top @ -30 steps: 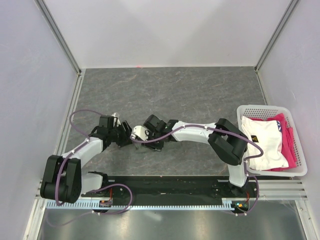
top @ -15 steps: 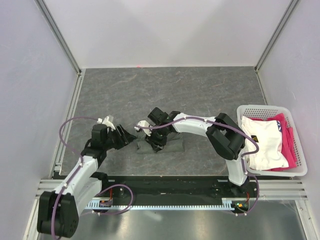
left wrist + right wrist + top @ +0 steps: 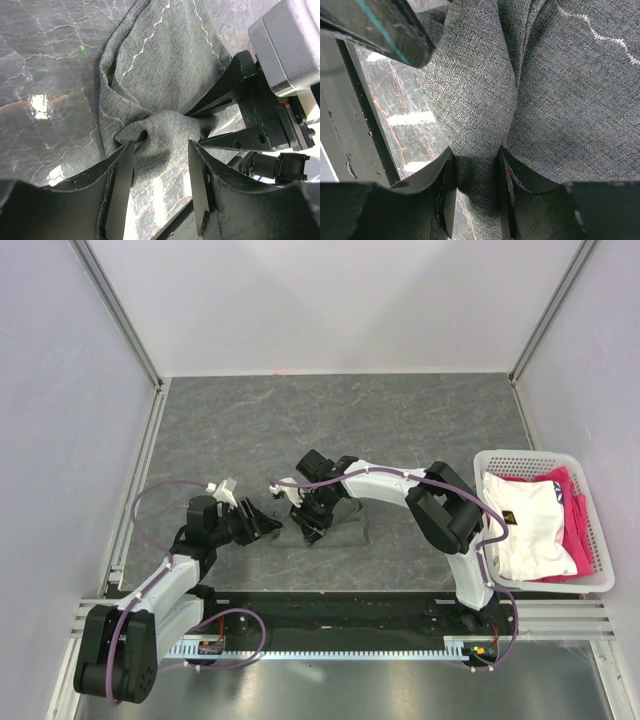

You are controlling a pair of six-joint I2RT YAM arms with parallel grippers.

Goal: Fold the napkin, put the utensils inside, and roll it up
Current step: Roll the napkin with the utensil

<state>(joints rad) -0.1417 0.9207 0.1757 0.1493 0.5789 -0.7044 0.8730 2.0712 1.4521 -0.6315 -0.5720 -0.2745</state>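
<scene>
The napkin (image 3: 345, 532) lies as a dark grey rolled bundle on the table, just in front of the arms. In the left wrist view the napkin (image 3: 165, 65) shows a pale wavy hem, and its bunched end reaches my left gripper (image 3: 161, 150). That gripper is open, one finger on each side of the cloth's tip. My right gripper (image 3: 476, 155) is shut on a thick fold of the napkin (image 3: 560, 90). In the top view my left gripper (image 3: 270, 528) and right gripper (image 3: 305, 528) sit close together at the roll's left end. The utensils are hidden.
A white basket (image 3: 545, 455) at the right edge holds white and pink fabrics (image 3: 530, 520). The black rail (image 3: 330, 615) with the arm bases runs along the near edge. Grey marbled tabletop (image 3: 330, 430) stretches behind the napkin.
The left arm has drawn its elbow back toward the near edge, and its gripper has stayed by the napkin's end, jaws narrowing. The right gripper keeps its hold on the cloth.
</scene>
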